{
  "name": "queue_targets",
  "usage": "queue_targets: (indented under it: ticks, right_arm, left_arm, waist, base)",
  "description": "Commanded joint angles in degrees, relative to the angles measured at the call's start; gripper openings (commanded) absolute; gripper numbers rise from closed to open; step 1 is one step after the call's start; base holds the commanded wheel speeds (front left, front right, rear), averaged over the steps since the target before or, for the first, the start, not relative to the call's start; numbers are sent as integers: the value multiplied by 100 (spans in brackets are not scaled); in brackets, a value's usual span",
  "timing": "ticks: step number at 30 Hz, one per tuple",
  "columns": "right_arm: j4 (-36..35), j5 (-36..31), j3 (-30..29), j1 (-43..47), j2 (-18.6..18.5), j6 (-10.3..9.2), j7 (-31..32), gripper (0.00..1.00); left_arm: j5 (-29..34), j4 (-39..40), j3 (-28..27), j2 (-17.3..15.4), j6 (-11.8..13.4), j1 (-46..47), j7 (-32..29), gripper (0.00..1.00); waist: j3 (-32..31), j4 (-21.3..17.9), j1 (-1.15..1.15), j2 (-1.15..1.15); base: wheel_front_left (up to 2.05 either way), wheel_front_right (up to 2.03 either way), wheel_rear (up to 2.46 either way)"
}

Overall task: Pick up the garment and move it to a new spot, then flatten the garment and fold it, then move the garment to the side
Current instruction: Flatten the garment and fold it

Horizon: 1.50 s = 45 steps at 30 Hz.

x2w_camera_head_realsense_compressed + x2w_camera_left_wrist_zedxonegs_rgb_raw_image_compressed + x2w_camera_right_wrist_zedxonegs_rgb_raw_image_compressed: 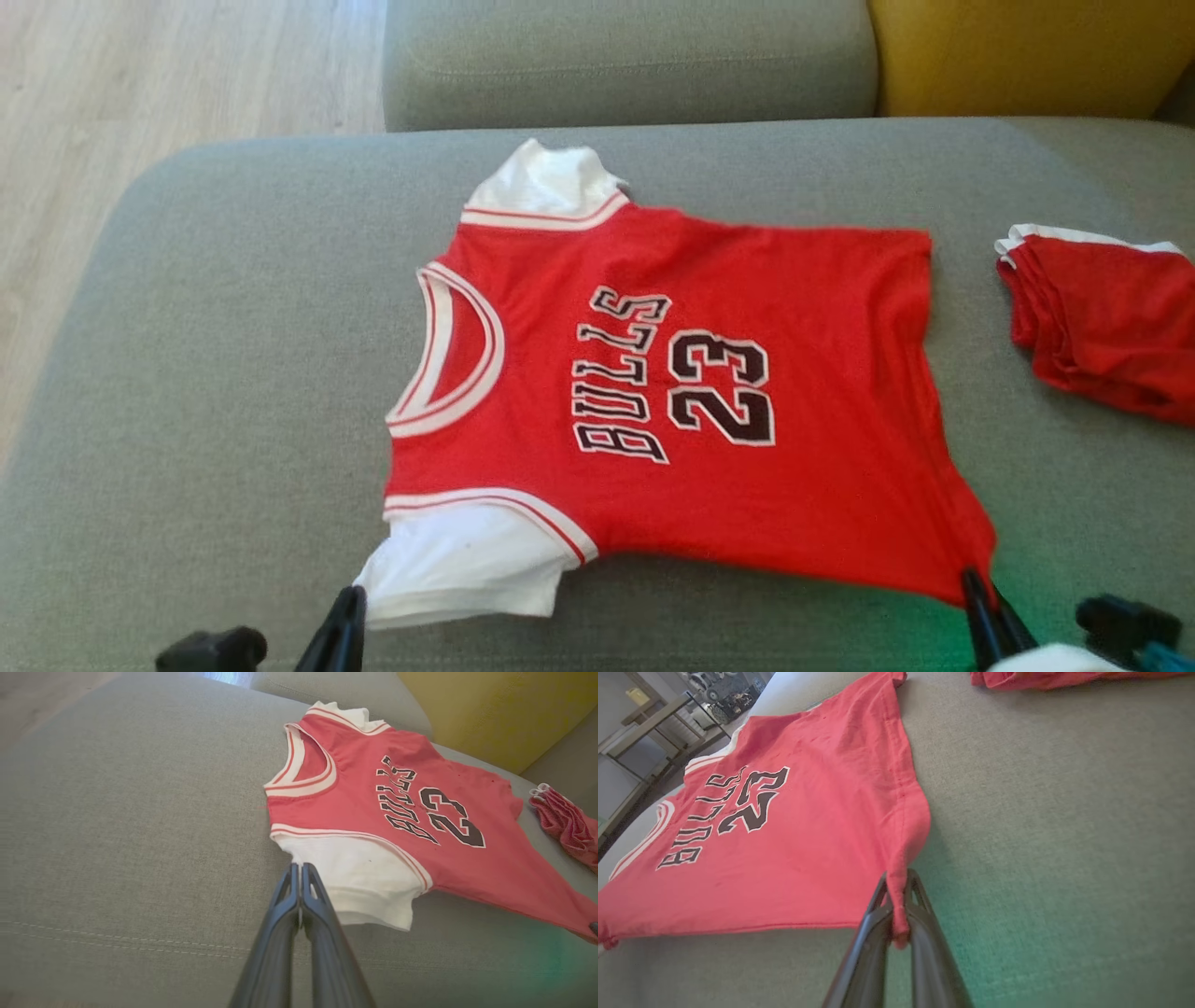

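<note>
The red cloth jersey with white short sleeves and black "BULLS 23" lettering (747,504) lies spread face up on the broad grey woven sofa cushion (233,327), stretched between the two grippers and reaching away from both of them.

The left gripper (299,865) has its two dark fingers pressed tight together on the corner of the near white sleeve (359,882), with a sliver of white showing between them. From its tips the sleeve runs off to the right, and the white-trimmed neckline (306,772) sits beyond it.

The right gripper (896,879) is clamped on the near corner of the red hem (901,826); a small tuft of red cloth pokes out between its fingers. The hem runs straight ahead from those tips, and the printed chest lies off to their left.

Further ahead of the right gripper, well clear of the jersey, a second red garment with white edging, folded into a small bundle (1102,317), rests on the same cushion. Past that stands a mustard-yellow back cushion (1018,56). Pale wooden flooring (140,84) shows out beyond the left gripper's side.
</note>
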State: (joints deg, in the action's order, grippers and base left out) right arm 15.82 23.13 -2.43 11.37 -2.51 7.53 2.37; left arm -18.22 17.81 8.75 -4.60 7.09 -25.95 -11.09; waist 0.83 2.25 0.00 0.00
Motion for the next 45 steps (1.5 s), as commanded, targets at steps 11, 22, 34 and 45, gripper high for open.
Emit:
queue_targets:
  ticks: [11,22,34,45]
  right_arm:
    - [-1334,350,-198,98,-38,-4,873,0]
    - [-1081,476,-237,-1298,-37,-4,1292,0]
    - [-673,851,-97,-1983,-37,-4,1147,97]
    - [-1557,669,233,-1754,-37,-4,346,100]
  left_arm:
    - [37,503,-198,-247,-97,846,-276,0]
    - [-240,-441,-290,-418,-572,2936,-162,0]
    - [-495,-1935,-353,-236,-798,4017,540,62]
    - [-129,-2253,-396,-212,-670,3715,1851,100]
  waist:
    - [436,-92,0,0]
    - [1270,-300,0,0]
    - [1700,-270,0,0]
    - [1599,-335,0,0]
  base:
    - [0,0,0]
    - [0,0,0]
    - [0,0,0]
    - [0,0,0]
